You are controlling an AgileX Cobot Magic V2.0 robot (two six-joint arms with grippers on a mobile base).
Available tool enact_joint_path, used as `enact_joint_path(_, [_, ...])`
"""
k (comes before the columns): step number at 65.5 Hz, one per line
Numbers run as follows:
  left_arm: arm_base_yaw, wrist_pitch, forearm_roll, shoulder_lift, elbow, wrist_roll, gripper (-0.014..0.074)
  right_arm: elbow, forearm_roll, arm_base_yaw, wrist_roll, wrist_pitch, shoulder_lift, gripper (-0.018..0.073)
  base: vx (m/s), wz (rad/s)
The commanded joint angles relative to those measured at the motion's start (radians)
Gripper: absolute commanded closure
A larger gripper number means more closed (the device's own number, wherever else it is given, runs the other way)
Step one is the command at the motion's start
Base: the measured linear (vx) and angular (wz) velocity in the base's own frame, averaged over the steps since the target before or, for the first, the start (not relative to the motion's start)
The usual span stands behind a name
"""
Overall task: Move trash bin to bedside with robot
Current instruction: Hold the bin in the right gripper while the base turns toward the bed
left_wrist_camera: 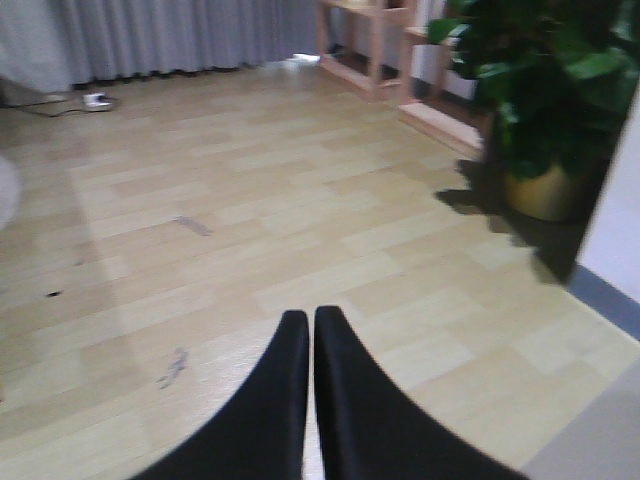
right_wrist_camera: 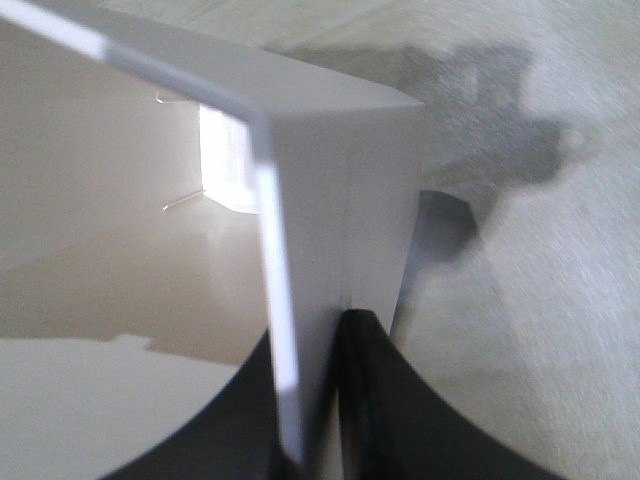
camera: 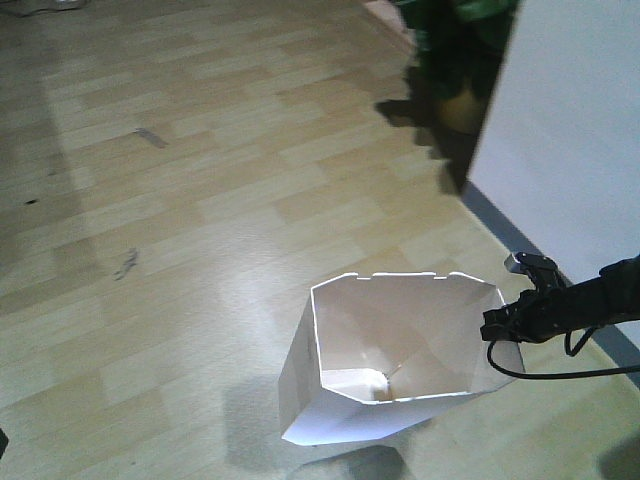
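Observation:
The white trash bin (camera: pixel 330 395) is held tilted above the wooden floor at the lower middle of the front view. My right gripper (camera: pixel 500 325) on its slim black arm is shut on the bin's right wall at the rim. In the right wrist view the thin white wall (right_wrist_camera: pixel 340 190) runs between the two black fingers (right_wrist_camera: pixel 375 400), one inside the bin and one outside. My left gripper (left_wrist_camera: pixel 311 330) is shut and empty, held above bare floor. The bed is out of view.
A potted plant (left_wrist_camera: pixel 540 100) in a gold pot stands at the right by a white wall (camera: pixel 570 130) with a grey skirting. Wooden furniture legs (left_wrist_camera: pixel 370 50) and grey curtains (left_wrist_camera: pixel 170 35) stand at the back. A cable and plug (left_wrist_camera: pixel 90 100) lie on the floor at far left.

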Motion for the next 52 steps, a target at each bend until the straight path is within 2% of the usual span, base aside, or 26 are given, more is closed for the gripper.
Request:
enact_joint_path(1, [-0.003, -0.066, -0.002, -0.014, 0.003, -0.004, 0.0603, -0.013, 0.063, -0.002, 0.018, 0.238, -0.081, 0.0564, 0.14, 0.74])
enact_joint_path(26, [-0.003, -0.066, -0.002, -0.014, 0.003, -0.004, 0.0603, -0.013, 0.065, -0.002, 0.018, 0.239, -0.081, 0.0564, 0.18, 0.61])
enact_joint_path(52, [-0.003, -0.066, -0.002, -0.014, 0.003, -0.004, 0.0603, -0.013, 0.065, -0.002, 0.018, 0.239, -0.081, 0.0564, 0.26, 0.23])
